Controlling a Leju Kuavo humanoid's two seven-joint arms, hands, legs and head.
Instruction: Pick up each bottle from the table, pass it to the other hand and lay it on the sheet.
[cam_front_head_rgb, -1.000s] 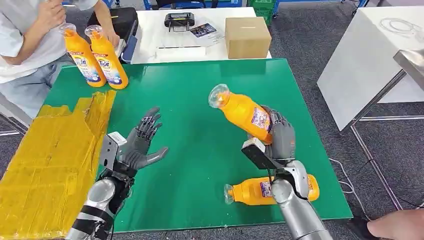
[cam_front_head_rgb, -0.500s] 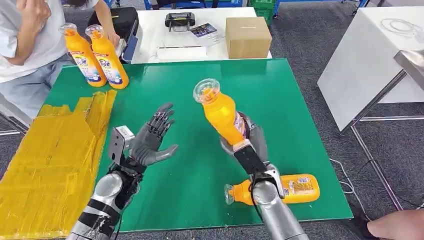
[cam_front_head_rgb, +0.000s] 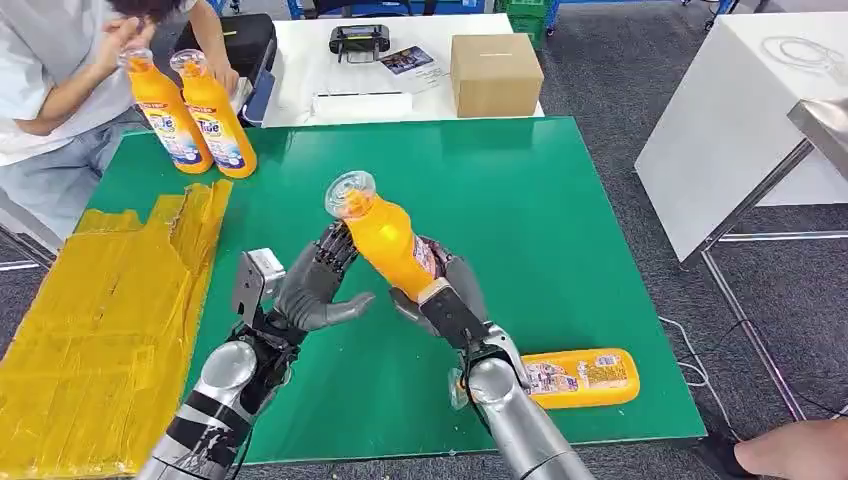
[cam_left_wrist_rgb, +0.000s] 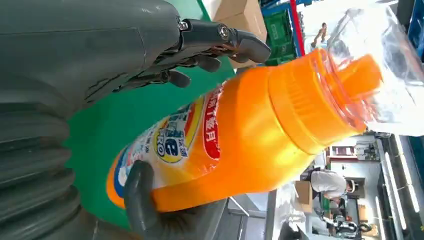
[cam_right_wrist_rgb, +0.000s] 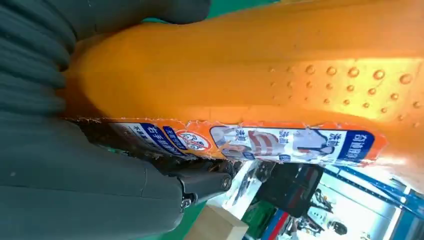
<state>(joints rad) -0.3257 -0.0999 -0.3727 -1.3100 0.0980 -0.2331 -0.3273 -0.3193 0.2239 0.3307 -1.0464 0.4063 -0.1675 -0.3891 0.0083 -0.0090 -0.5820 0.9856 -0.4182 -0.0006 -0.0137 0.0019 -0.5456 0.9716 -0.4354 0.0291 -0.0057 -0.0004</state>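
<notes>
From my head view, I am holding the orange plastic detergent bottle with a clear cap (cam_front_head_rgb: 385, 240) in my right hand (cam_front_head_rgb: 445, 295), gripping it low around the labelled body so that it is tilting up and to the left above the green table mat (cam_front_head_rgb: 560, 200). My left hand (cam_front_head_rgb: 315, 285) is spreading open just beside the bottle, fingers reaching up along its shoulder and thumb pointing toward it; I cannot tell whether they are touching it yet. A second orange bottle (cam_front_head_rgb: 575, 377) is lying on its side near the mat's front edge, two more upright orange bottles (cam_front_head_rgb: 190, 110) are standing at the far left corner, and the crinkled yellow sheet (cam_front_head_rgb: 100, 310) is waiting to my left.

From the left wrist view, the bottle (cam_left_wrist_rgb: 240, 135) is crossing in front of my open left palm (cam_left_wrist_rgb: 75, 75), with the dark fingers (cam_left_wrist_rgb: 220, 37) arching beyond it and not closing. The smooth, glossy shell is looking slippery and stiff, and I am judging it moderately heavy if full, so my left hand should be taking it around the upper body below the cap, clear of my right hand's grip.

From the right wrist view, my right hand (cam_right_wrist_rgb: 75, 190) is clenching around the bottle (cam_right_wrist_rgb: 260, 80) low down by the label, while a dimpled patch is showing nearer the cap, clear of the fingers.
</notes>
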